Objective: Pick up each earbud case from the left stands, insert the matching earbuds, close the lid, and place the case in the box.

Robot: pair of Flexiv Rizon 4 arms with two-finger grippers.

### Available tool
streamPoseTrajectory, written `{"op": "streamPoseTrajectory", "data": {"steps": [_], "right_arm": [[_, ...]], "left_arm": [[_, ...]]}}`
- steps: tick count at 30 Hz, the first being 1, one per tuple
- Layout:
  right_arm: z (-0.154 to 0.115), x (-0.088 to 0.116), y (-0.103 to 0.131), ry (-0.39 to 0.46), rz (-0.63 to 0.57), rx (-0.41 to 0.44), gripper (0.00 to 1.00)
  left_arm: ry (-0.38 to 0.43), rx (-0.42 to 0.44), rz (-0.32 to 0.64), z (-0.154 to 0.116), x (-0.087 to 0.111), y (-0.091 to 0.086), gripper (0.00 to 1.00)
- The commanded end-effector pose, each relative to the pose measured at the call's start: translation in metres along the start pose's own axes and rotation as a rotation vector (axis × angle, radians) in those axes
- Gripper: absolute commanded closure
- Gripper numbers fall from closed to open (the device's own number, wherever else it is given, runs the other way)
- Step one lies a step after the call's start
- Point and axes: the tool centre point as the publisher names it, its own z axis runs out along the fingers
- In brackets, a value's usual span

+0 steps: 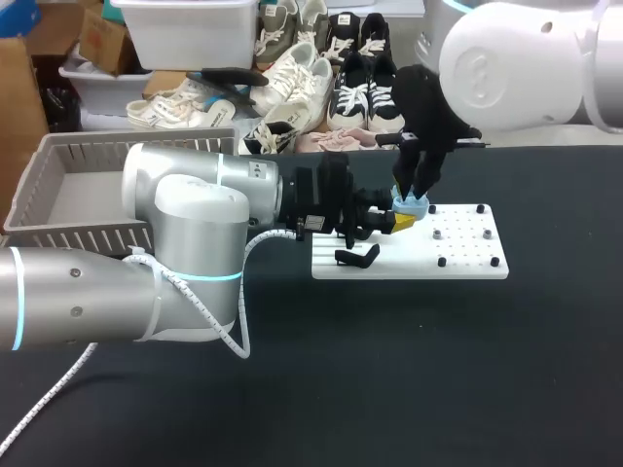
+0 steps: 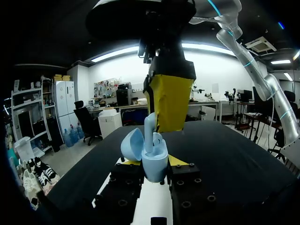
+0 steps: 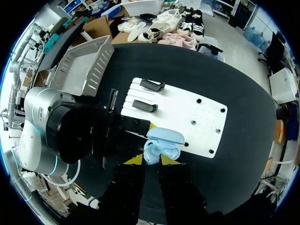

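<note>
Grip comes first: nearest, my left arm (image 1: 185, 209) reaches across the table (image 1: 389, 370) from the left. The left gripper (image 2: 152, 161) is closed part-way on the earbud case (image 2: 155, 166), with one yellow tip on each side of its lower body. It holds the case upright over one edge of the white board (image 1: 467, 248). The lid (image 2: 131, 143) hangs open to one side. An earbud (image 2: 149, 131) stands in the case with its stem up. The right gripper (image 3: 151, 159) comes straight down on it from above and, as far as I can see, pinches it between narrowly set tips. I judge the case light, hard and smooth, so it may slip or twist if squeezed off-centre. The sides of the lower shell are the place to hold it, never the lid, whose hinge looks like the weak point. The earbud is tiny and glossy, and its stem is the handle. Farther along the board lie two black stands (image 3: 144, 106) with nothing on them, and well off to the left sits the grey box (image 1: 117, 146).
</note>
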Motion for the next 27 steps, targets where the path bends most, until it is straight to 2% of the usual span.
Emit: {"op": "streamPoseTrajectory", "data": {"steps": [1, 27], "right_arm": [[0.0005, -0.0019, 0.0008, 0.005, 0.003, 0.001, 1.00], [0.0031, -0.0006, 0.0065, 0.017, 0.004, 0.003, 1.00]], "left_arm": [[-0.003, -0.002, 0.001, -0.0002, 0.0007, -0.0004, 1.00], [-0.003, -0.002, 0.001, -0.0002, 0.0007, -0.0004, 1.00]]}}
